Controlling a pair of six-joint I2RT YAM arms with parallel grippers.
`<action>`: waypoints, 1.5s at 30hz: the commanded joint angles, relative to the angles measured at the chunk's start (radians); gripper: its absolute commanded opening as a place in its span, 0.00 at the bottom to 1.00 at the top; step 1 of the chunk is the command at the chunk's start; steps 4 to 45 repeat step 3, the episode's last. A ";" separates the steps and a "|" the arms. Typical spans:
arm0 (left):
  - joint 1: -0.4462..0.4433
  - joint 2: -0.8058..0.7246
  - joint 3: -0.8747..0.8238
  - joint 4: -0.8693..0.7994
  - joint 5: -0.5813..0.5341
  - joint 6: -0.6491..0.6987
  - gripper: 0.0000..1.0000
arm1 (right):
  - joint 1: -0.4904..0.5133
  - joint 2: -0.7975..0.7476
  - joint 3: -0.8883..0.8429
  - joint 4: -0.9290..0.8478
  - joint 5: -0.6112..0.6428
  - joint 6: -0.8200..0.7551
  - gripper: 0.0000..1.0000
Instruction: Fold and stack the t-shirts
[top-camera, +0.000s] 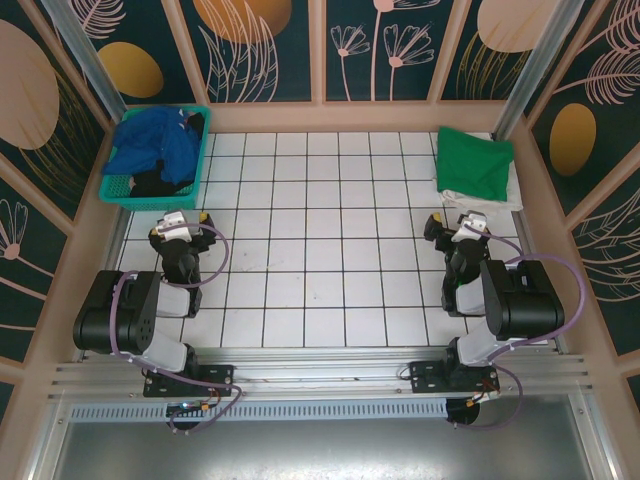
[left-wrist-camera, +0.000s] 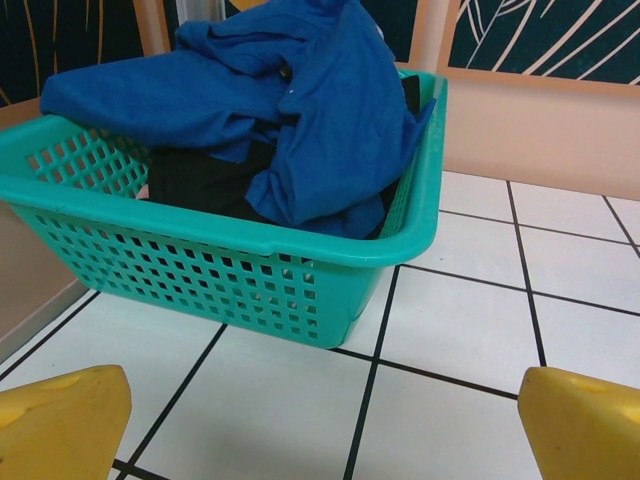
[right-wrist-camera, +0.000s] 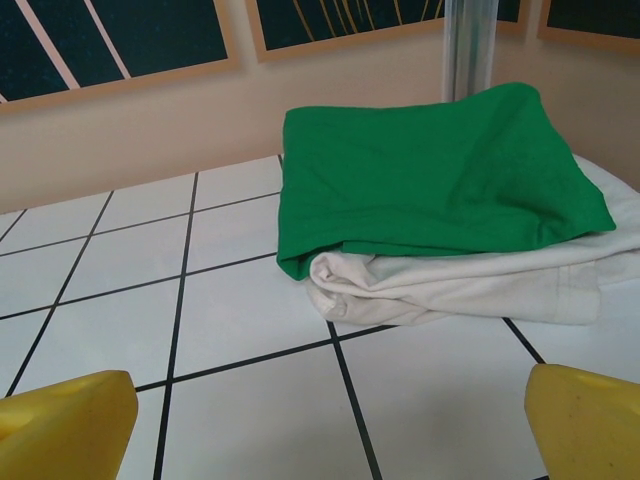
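partly done, judging by the stack. ahead of the right gripper (right-wrist-camera: 320, 425), fingers spread wide and empty: green t-shirt (right-wrist-camera: 440, 170), folded, lying on the folded cream-white t-shirt (right-wrist-camera: 450, 285). ahead of the left gripper (left-wrist-camera: 320, 425), likewise spread and holding nothing: blue t-shirt (left-wrist-camera: 300, 110), crumpled in the teal basket (left-wrist-camera: 200, 255) over some dark cloth (left-wrist-camera: 200, 185). left to do, probably: lift out, fold, add to the stack.

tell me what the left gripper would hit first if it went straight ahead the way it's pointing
Probably the basket: its near wall lies straight ahead of the left gripper across bare tiles, with the blue shirt heaped inside, higher up.
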 joint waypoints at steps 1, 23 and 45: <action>0.004 -0.006 -0.001 0.049 0.010 0.008 0.99 | 0.004 0.010 0.007 0.052 0.016 -0.012 0.99; 0.003 -0.006 -0.003 0.050 0.010 0.008 0.99 | 0.012 0.010 0.003 0.059 0.012 -0.023 0.99; 0.003 -0.006 -0.003 0.050 0.010 0.008 0.99 | 0.012 0.010 0.003 0.059 0.012 -0.023 0.99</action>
